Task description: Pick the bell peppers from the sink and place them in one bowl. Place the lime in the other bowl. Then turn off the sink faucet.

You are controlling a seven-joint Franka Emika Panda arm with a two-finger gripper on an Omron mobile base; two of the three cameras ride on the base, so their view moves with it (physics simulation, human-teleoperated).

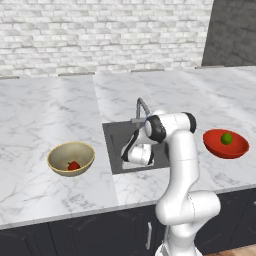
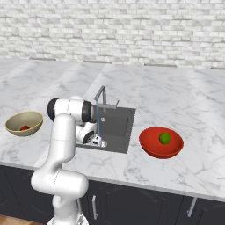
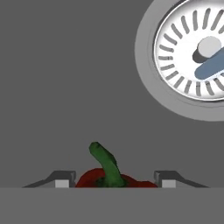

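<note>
Arm folded forward and down into sink, hand low inside the dark grey basin. Gripper seen in hand view with both finger tips set close on either side of a red bell pepper; left tip and right tip appear to touch the pepper's flanks, green stem curving up between them. Closed narrow on that pepper, which appears to sit on the basin floor; lifted or not cannot be told. Round metal drain at upper right of hand view, well apart from the pepper, with a pale blue water stream landing on it.

Sink faucet at the back edge of the basin, thin blue stream falling from its spout into the sink in right base view; water running.

Tan bowl on the marble counter to the left of the sink, well apart from it, upright, containing a second red pepper near its bottom.

Red bowl on the counter to the right of the sink, near its edge but not touching, upright, with lime resting inside, roughly central.
</note>
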